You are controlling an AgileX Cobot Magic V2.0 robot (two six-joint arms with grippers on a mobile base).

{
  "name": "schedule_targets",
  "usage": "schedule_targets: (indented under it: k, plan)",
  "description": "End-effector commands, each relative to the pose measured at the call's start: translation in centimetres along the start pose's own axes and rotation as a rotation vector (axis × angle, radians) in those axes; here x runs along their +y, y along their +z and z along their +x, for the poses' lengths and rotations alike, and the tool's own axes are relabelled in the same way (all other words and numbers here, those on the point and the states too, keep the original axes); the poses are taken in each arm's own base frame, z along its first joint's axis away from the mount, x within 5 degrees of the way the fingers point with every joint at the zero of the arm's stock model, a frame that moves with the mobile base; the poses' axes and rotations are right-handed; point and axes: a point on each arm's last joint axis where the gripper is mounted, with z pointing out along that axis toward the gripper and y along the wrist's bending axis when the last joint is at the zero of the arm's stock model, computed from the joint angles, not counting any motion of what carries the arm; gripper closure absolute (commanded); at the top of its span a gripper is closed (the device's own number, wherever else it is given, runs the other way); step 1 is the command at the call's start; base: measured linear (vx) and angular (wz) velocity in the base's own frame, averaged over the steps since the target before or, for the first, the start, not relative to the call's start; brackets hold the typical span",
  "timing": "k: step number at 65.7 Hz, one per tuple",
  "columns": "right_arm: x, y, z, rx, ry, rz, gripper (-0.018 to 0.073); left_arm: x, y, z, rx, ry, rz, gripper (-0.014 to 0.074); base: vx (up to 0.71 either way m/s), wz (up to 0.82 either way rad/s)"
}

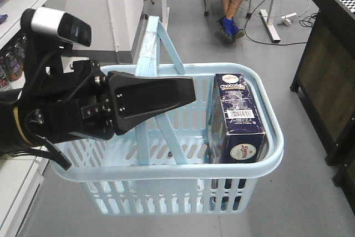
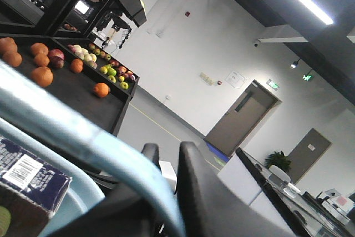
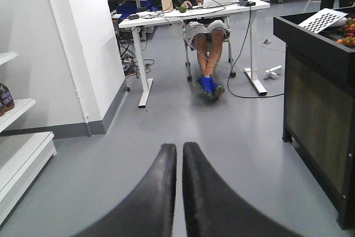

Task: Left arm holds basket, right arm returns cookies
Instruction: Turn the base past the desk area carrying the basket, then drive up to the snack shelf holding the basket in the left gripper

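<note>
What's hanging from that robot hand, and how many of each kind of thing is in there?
Light blue basket: 1, its handles caught in the left gripper
Navy cookie box inside the basket: 1
Total: 2 things. Nothing else shows in the basket, though the gripper hides part of its inside.

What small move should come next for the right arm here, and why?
Probably bring the right gripper over toward the basket and open it. Its jaws are together and empty, aimed at open floor, while the cookies stand upright at the basket's right end, which the left gripper holds by the handles.
</note>
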Motion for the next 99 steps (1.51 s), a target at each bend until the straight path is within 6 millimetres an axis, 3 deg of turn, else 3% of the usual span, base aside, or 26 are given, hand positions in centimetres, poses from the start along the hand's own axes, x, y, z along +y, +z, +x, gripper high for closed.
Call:
schedule_targets:
  k: [1, 64, 99]
  plan:
    - [-0.05, 0.08, -0.10, -0.058, -0.011, 0.000, 0.0562, -2.70, -0.05, -1.47, -0.086, 0.033, 0.156, 0.0596, 0.39, 0.07]
    - [-0.05, 0.08, -0.10, -0.058, -0.011, 0.000, 0.0562, -2.70, -0.05, -1.47, -0.087, 0.033, 0.156, 0.0596, 0.45, 0.02]
    - [-0.05, 0.08, -0.10, -0.058, -0.011, 0.000, 0.0562, -2.70, -0.05, -1.48, -0.087, 0.033, 0.155, 0.0596, 0.38, 0.26]
